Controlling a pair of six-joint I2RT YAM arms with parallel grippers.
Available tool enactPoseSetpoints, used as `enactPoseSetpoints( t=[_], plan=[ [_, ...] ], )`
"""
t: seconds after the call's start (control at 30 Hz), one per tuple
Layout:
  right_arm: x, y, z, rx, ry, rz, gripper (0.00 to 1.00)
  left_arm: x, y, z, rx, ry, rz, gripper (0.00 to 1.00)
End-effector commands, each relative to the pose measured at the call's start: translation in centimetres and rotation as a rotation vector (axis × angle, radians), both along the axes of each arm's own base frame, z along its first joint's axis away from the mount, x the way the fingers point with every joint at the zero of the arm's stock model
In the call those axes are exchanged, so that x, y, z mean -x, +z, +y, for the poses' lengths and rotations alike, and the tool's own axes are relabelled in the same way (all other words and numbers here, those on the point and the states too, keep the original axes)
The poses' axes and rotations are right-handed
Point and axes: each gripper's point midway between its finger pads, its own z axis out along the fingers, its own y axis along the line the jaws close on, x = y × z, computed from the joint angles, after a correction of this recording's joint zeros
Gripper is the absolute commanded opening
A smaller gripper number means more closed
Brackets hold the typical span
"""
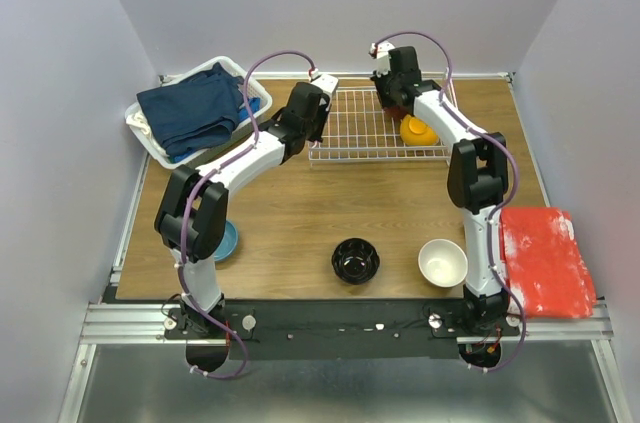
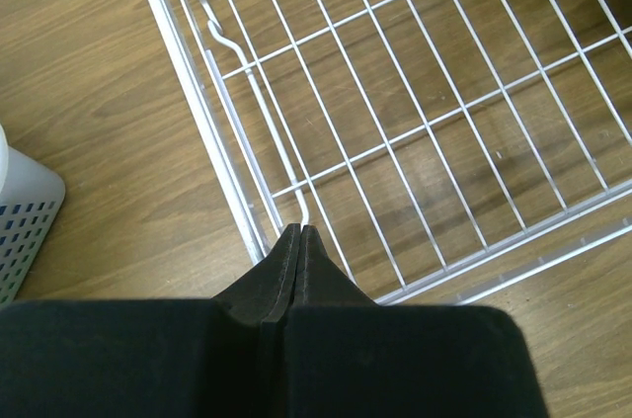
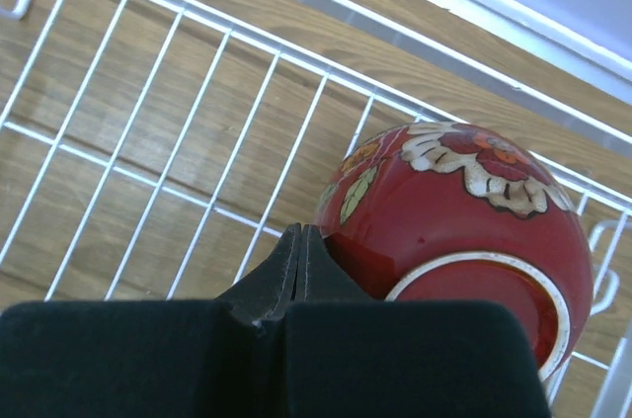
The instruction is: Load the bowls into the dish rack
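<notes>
Red bowl (image 3: 454, 210) in dish rack (image 3: 197, 102) | floral pattern: right wrist only

We see a wooden table (image 1: 300, 203). On it the white wire dish rack (image 1: 350, 133) sits at twelve o'clock and a white plastic basket (image 1: 150, 138) at ten. A blue bowl (image 1: 228, 240) is at eight, a black bowl (image 1: 355, 261) at six and a white bowl (image 1: 442, 263) at five. A red mat (image 1: 545, 261) lies at four, by the table's edge.

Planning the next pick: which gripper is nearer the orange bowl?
Right. The right gripper is just behind the orange bowl; the left gripper sits at the dish rack's left edge.
</notes>
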Motion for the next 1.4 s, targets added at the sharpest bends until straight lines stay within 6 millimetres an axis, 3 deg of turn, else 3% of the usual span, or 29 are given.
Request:
enactPoseSetpoints(
  t=[0.0, 0.4, 0.67, 0.8, 0.83, 0.87, 0.9, 0.93, 0.97, 1.0, 1.03, 1.07, 1.1, 1.13, 1.17, 1.2, 1.27, 1.3, 1.33, 1.37],
  plan=[
    [-1.8, -0.5, -2.6, 0.115, -0.097, -0.065, 0.01, -0.3, -0.8, -0.1, 0.006, 0.003, 0.024, 0.0],
    [-1.9, -0.7, -7.5, 0.161, -0.185, -0.055, 0.01, -0.2, -0.8, 0.1, -0.002, 0.004, 0.02, 0.0],
    [-1.5, 0.6, -7.7, 0.146, -0.169, -0.068, 0.01, -0.4, -0.4, -0.1, 0.0, -0.003, 0.01, 0.0],
    [-1.4, 6.1, -5.4, 0.051, -0.086, -0.147, 0.01, -1.0, 2.2, -0.5, -0.011, -0.027, -0.045, 0.0],
    [-1.2, 7.5, -4.8, 0.03, -0.062, -0.167, 0.01, -1.5, 4.4, -0.8, 0.006, -0.038, -0.085, 0.0],
    [-0.7, 10.4, -4.5, 0.014, -0.053, -0.215, 0.01, -1.6, 5.4, -1.3, 0.016, -0.061, -0.096, 0.0],
    [-0.1, 11.3, -3.6, -0.005, -0.01, -0.226, 0.01, -1.8, 6.7, -1.5, 0.028, -0.069, -0.119, 0.0],
    [0.7, 12.2, -2.9, -0.026, 0.028, -0.23, 0.06, -2.3, 9.5, -2.0, 0.057, -0.079, -0.166, 0.01],
    [1.6, 14.1, -2.5, -0.041, 0.051, -0.252, 0.12, -2.3, 10.7, -2.3, 0.066, -0.089, -0.178, 0.12],
    [2.4, 14.8, -2.3, -0.053, 0.068, -0.254, 0.2, -2.2, 12.2, -2.8, 0.088, -0.117, -0.195, 0.2],
    [3.2, 15.2, -1.8, -0.07, 0.098, -0.247, 0.31, -2.5, 15.1, -3.2, 0.116, -0.126, -0.242, 0.28],
    [4.3, 14.2, -1.7, -0.07, 0.112, -0.207, 0.36, -2.3, 15.9, -3.1, 0.117, -0.129, -0.242, 0.45],
    [5.6, 15.8, -1.7, -0.081, 0.129, -0.223, 0.4, -2.3, 17.0, -2.9, 0.122, -0.118, -0.257, 0.52],
    [6.6, 16.0, -1.3, -0.094, 0.167, -0.215, 0.45, -2.0, 19.1, -2.6, 0.136, -0.112, -0.289, 0.56],
    [8.1, 14.2, -1.5, -0.076, 0.197, -0.166, 0.47, -1.7, 19.6, -2.3, 0.131, -0.108, -0.292, 0.64],
    [9.5, 15.7, -1.5, -0.079, 0.216, -0.188, 0.48, -1.5, 19.9, -1.8, 0.103, -0.112, -0.304, 0.68],
    [11.9, 15.2, -1.5, -0.073, 0.269, -0.163, 0.53, -0.2, 20.1, -0.3, 0.046, -0.112, -0.311, 0.73],
    [13.3, 13.7, -1.5, -0.064, 0.302, -0.119, 0.54, 0.2, 19.8, 0.3, 0.027, -0.107, -0.304, 0.74],
    [14.9, 15.0, -1.4, -0.072, 0.336, -0.138, 0.55, 1.4, 19.3, 1.5, 0.005, -0.096, -0.292, 0.75],
    [15.9, 14.7, -1.5, -0.071, 0.346, -0.122, 0.56, 2.0, 18.5, 2.4, -0.016, -0.089, -0.272, 0.78]
  ],
)
